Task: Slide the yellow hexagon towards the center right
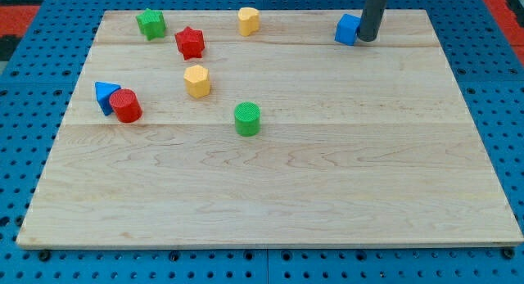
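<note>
Yellow hexagon (196,81) sits left of the board's (327,194) middle, above-left of the green cylinder (247,119), below the red star (189,42). My tip (365,39), a bare rod with no claw, touches the blue cube (348,29), far right of the hexagon.

Only one part of the robot shows: a straight, round rod, dark charcoal grey to near black, with a smooth matte surface. It enters from the view's top edge at about one o'clock and keeps an even thickness down its visible length. A faint lighter sheen runs along one side. My tip (366,40) is its plain, blunt lower end. No cables, screws or markings show.
</note>
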You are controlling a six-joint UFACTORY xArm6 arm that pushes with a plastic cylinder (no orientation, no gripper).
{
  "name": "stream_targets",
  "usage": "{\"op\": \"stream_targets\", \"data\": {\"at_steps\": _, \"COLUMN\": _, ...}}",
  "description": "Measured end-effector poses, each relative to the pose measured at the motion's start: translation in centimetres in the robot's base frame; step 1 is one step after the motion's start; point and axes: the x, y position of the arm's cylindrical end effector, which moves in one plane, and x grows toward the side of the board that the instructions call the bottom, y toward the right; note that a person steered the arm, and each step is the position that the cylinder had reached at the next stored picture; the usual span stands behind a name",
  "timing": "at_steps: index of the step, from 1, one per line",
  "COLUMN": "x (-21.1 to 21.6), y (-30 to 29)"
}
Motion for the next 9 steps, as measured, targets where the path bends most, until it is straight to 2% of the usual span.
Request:
{"op": "stream_targets", "data": {"at_steps": 4, "x": 0.6, "y": -0.4}}
{"op": "stream_targets", "data": {"at_steps": 5, "x": 5.4, "y": -1.1}}
{"op": "stream_targets", "data": {"at_steps": 6, "x": 5.9, "y": -4.5}}
{"op": "stream_targets", "data": {"at_steps": 7, "x": 4.4, "y": -12.6}}
{"op": "stream_targets", "data": {"at_steps": 8, "x": 0.6, "y": -17.8}}
{"op": "stream_targets", "data": {"at_steps": 9, "x": -1.2, "y": -22.4}}
